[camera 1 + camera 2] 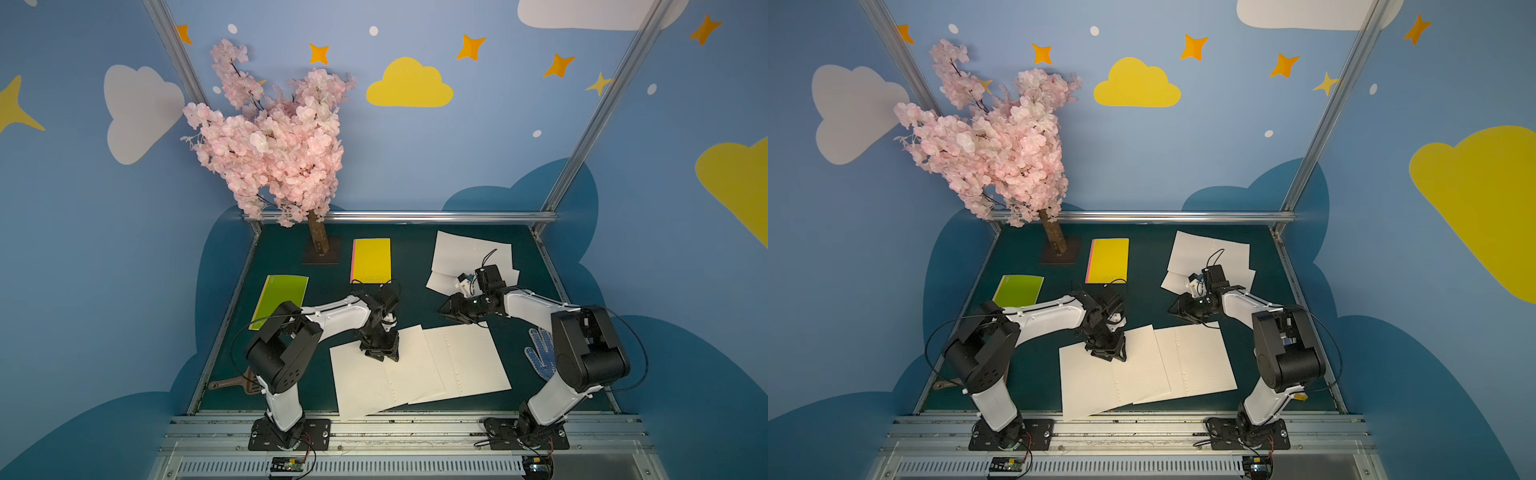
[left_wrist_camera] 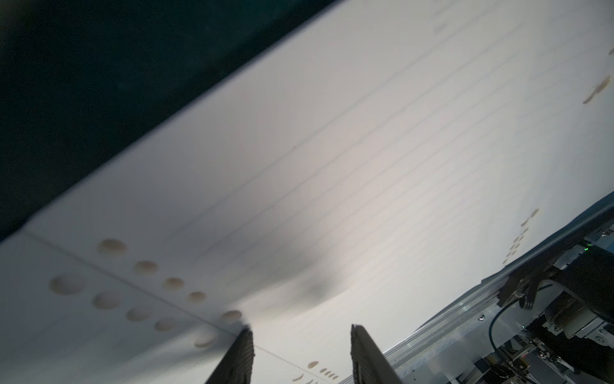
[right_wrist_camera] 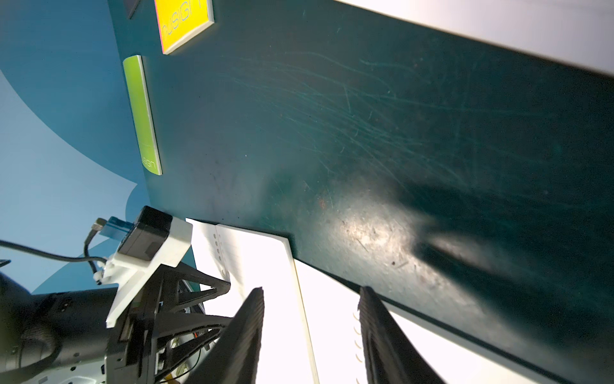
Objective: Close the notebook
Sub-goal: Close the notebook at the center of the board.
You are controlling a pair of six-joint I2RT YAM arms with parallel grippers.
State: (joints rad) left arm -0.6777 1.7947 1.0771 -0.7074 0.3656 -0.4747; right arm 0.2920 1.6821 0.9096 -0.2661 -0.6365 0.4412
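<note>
The open notebook (image 1: 415, 370) is seen at six o'clock on the worktop (image 1: 415, 266). The left end effector (image 1: 380, 353) is held parted and empty over its ten o'clock page. The right end effector (image 1: 446, 309), likewise parted and empty, is poised at one o'clock.

Both top views: high over the front rail (image 1: 395, 424), tilted down at the table (image 1: 415, 266), facing the back wall (image 1: 415, 166); near-identical, small sideways offset. Left wrist cam: very close over the front open notebook (image 2: 332, 149), looking past the left gripper (image 2: 300, 332). Right wrist cam: low, looking across the table at the yellow notebook (image 3: 182, 23) and green notebook (image 3: 143, 116); catches the same open pages.
</note>
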